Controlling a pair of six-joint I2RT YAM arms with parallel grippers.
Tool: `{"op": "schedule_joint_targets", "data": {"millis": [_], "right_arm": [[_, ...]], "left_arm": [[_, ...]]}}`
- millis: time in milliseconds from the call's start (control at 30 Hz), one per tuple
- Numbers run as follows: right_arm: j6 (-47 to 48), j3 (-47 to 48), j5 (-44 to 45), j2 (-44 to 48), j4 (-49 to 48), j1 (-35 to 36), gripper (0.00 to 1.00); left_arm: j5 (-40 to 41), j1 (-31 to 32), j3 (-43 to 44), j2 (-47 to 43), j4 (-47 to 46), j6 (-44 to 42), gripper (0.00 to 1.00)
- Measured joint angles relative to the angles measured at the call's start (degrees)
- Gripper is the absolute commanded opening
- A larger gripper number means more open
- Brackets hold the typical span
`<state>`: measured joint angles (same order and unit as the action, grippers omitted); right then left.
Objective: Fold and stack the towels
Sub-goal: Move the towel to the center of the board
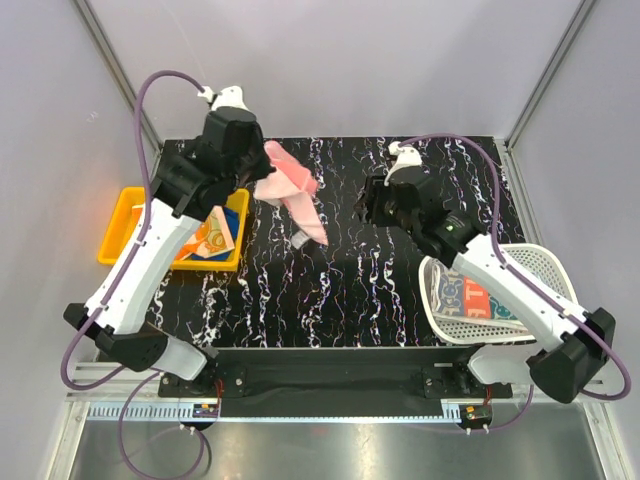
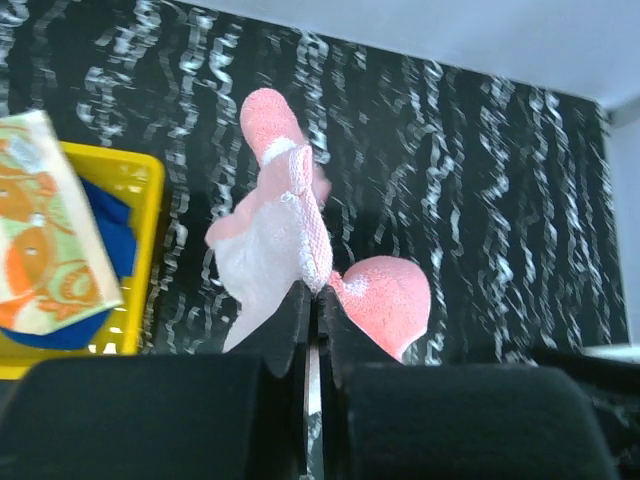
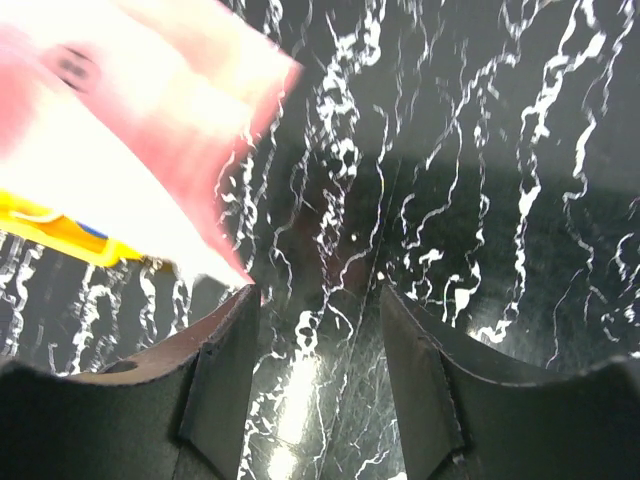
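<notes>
Over the far left part of the table (image 1: 330, 285), the left claw (image 2: 312, 296) is clenched on the pink towel (image 1: 290, 190), which hangs crumpled from its tips toward the middle (whether the lower corner touches the table I cannot tell). That arm rises from the near left corner, its wrist above the yellow tray (image 1: 118, 215) at the left edge, where a folded printed towel (image 2: 45, 230) lies on a blue towel (image 2: 112, 240). Right of the pink towel and near it, the right claw (image 3: 320, 300) hangs released, jaws apart, gripping nothing. Dark table stretches between the arms toward the near edge. More printed towels (image 1: 470, 297) sit in the white mesh basket (image 1: 545, 265) at the near right corner.
</notes>
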<state>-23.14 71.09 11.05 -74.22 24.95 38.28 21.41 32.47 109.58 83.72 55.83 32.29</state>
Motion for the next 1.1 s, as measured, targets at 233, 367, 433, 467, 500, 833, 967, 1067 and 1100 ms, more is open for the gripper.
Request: {"op": "schedule_joint_targets", "data": {"millis": [233, 367, 433, 467, 500, 833, 967, 1067, 1100], "right_arm": [[0.5, 0.3, 1.8, 4.4, 1.1, 0.0, 0.59], [0.5, -0.5, 2.8, 6.3, 1.6, 0.0, 0.6], [0.5, -0.7, 3.2, 6.4, 1.9, -0.3, 0.6], [0.4, -0.9, 3.3, 6.3, 2.0, -0.5, 0.6], [0.4, -1.3, 3.2, 6.0, 2.1, -0.9, 0.59], [-1.4, -10.8, -1.0, -1.4, 0.8, -2.0, 0.53], [-2.7, -14.9, -2.9, -6.7, -2.1, -1.9, 0.5], [-3.7, -17.4, -3.6, -10.1, -3.9, -1.2, 0.49], [-4.1, -17.8, -3.7, -11.5, -4.6, -0.7, 0.49]], "left_arm": [[1.9, 11.9, -2.0, -0.1, -0.6, 1.9, 0.0], [1.1, 13.2, -4.7, 1.6, -1.4, 2.9, 0.02], [-0.8, 11.5, -3.0, 5.4, -2.0, 3.2, 0.34], [-2.0, 10.1, -1.8, 8.1, -2.9, 2.9, 0.44], [-3.1, 8.5, -0.7, 11.1, -3.9, 2.8, 0.5], [-9.2, -3.4, -1.2, 28.1, -7.4, 2.0, 0.65], [-8.0, -1.5, -15.0, 17.4, -9.6, 1.9, 0.59], [-6.0, 2.4, -26.9, 5.8, -11.4, 2.5, 0.57], [-5.5, 4.1, -30.3, 2.6, -11.8, 2.8, 0.58]]}}
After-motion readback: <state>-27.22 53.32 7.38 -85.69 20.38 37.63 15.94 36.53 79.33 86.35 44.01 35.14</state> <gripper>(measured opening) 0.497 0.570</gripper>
